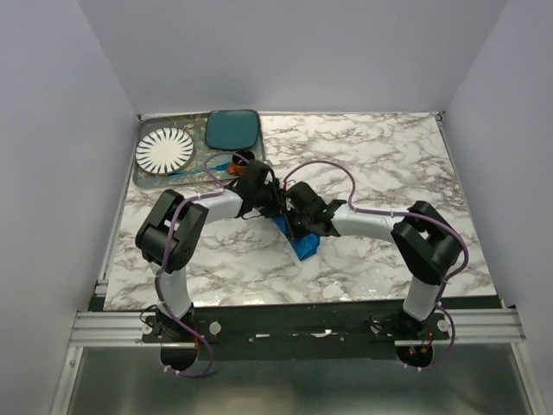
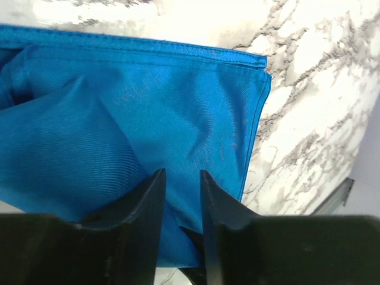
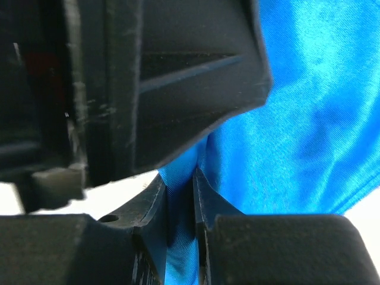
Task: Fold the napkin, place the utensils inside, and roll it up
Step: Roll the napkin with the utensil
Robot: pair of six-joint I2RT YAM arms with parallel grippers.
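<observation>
- Marble-patterned table (image 1: pixel 380 164), white with grey veins, boxed in by pale lavender walls on three sides; I am watching from above and through both wrist cameras.
- Napkin (image 1: pixel 304 246): bright blue cloth, folded into a long strip at about the middle of the table. I take it as my reference point for everything below.
- Both arms reach inward from their bases and meet directly over the napkin, wrists close together.
- Left gripper (image 2: pixel 180 184): fingers point down onto the napkin near its hemmed corner. The jaws stand a narrow gap apart, and I see blue cloth through that gap. They do not look clamped, though I cannot tell whether the tips touch the cloth.
- In the left wrist view the napkin lies in soft folds. Its stitched hem runs along the top and bare marble shows past the corner.
- Right gripper (image 3: pixel 178 193): jaws drawn narrow, with a fold of the napkin running down between the two fingers and filling the gap. I read this as a pinch on the cloth.
- Above the pinch the napkin spreads in a taut, glossy sheet.
- Tray (image 1: pixel 141 179): well away from the napkin, at the far left corner of the table.
- Striped plate (image 1: pixel 164 151), white with dark rays, sits in the tray.
- Teal plate (image 1: pixel 232 128), a rounded square, sits at the tray's end nearer the napkin.
</observation>
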